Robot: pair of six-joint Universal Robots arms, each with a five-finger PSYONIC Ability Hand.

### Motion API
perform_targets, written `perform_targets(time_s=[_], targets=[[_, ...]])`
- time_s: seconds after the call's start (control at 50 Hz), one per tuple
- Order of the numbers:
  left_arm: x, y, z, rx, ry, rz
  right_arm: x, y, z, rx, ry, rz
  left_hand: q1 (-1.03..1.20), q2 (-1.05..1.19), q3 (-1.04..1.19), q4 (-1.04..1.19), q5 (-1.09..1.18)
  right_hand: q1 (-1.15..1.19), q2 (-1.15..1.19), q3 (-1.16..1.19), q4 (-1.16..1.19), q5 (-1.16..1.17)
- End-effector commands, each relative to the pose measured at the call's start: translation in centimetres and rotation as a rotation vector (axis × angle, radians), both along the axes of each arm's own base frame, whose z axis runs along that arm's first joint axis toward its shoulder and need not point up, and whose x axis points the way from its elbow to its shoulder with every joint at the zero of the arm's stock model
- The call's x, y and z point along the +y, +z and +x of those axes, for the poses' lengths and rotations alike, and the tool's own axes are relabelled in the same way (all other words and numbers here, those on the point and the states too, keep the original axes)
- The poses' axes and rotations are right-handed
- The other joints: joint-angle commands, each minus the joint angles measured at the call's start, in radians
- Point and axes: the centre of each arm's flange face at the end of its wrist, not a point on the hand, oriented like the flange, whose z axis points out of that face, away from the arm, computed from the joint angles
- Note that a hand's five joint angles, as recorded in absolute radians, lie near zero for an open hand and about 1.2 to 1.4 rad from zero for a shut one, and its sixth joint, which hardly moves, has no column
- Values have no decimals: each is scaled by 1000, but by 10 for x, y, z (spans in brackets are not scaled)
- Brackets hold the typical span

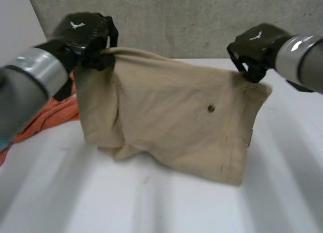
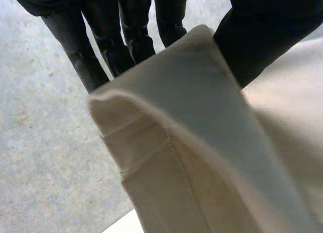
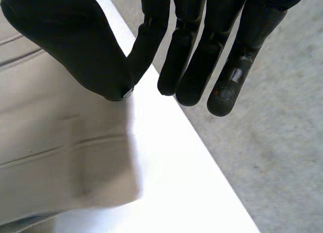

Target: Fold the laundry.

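A beige garment (image 1: 171,117) with a small dark button hangs lifted over the white table (image 1: 151,202), its lower edge hanging clear of the tabletop. My left hand (image 1: 86,34) is shut on its upper left corner. My right hand (image 1: 255,46) is shut on its upper right corner. In the left wrist view the beige garment (image 2: 202,142) runs between the fingers (image 2: 126,31) and the thumb. At my right hand (image 3: 75,41), the thumb and one finger pinch the edge of the beige garment (image 3: 50,157), and the other fingers stay straight.
An orange cloth (image 1: 50,117) lies crumpled on the table at the left, behind my left arm. A grey concrete wall (image 1: 202,16) stands behind the table. The table edge (image 3: 176,167) runs close under my right hand.
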Motion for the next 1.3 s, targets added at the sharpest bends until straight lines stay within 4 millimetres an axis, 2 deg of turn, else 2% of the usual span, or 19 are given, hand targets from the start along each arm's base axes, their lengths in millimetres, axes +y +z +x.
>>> perform_targets(time_s=[0.02,0.04,0.12,0.16,0.26,0.34,0.44,0.5,0.52,0.54,0.6,0.66,0.74,0.82,0.94,1.02,1.12,1.18,1.3], targets=[[-62,-8,-28,7,43,-274,-57,-11,27,-94,-8,-208,270,201,207,196,240,414,229,219,209,240],[-67,-2,-29,22,54,-322,-68,-2,32,-145,-11,-302,270,201,207,196,240,414,229,219,209,240],[-75,32,-35,130,88,-564,-87,28,38,-315,-23,-529,270,201,207,196,240,414,229,219,209,240],[-76,50,-34,187,106,-666,-91,40,39,-377,-22,-602,270,201,207,196,240,414,229,219,209,240],[-59,55,-44,209,83,-668,-87,55,33,-422,-67,-633,270,201,207,196,240,414,229,219,209,240],[-44,39,-42,178,64,-606,-77,42,30,-389,-94,-496,270,201,207,196,240,414,229,219,209,240],[-19,23,-36,139,40,-538,-61,3,24,-382,-122,-177,270,201,207,196,240,-276,-461,-471,-481,-450],[-6,20,-33,125,31,-513,-54,-9,21,-403,-128,-52,270,201,207,196,240,-532,-717,-727,-737,-706],[3,20,-31,118,22,-501,-51,-17,21,-421,-116,29,270,201,207,196,240,-754,-939,-949,-959,-928],[9,21,-31,117,16,-495,-50,-19,20,-429,-109,64,270,201,207,196,240,-808,-993,-1003,-1012,-982],[28,29,-26,113,4,-482,-47,-28,13,-470,-74,210,270,201,207,196,240,-808,-993,-1003,-1012,-982],[37,31,-21,104,1,-464,-40,-39,13,-502,-59,346,270,201,207,196,240,-808,-993,-1003,-1012,-982],[45,32,-17,82,-1,-426,-28,-74,8,-584,-137,576,270,201,207,196,240,-808,-993,-1003,-1012,-982],[47,27,-16,61,-5,-390,-22,-97,7,-657,-175,633,270,201,207,196,240,-808,-993,-1003,-1012,-982],[48,26,-16,56,-4,-381,5,-104,-1,-721,-200,686,270,201,207,196,240,-808,-993,-1003,-1012,-982],[48,26,-16,53,-3,-383,11,-117,0,-783,-216,711,270,201,207,196,240,-808,-993,-1003,-1012,-982],[50,29,-15,49,-2,-395,10,-120,10,-866,-201,729,270,201,207,196,240,-808,-993,-1003,-1012,-982],[53,32,-15,53,-4,-404,4,-136,21,-890,-207,773,270,201,207,196,240,-808,-993,-1003,-1012,-982],[54,34,-14,56,-2,-408,11,-149,61,-879,-124,817,270,201,207,196,240,-804,-989,-998,-1008,-977]])
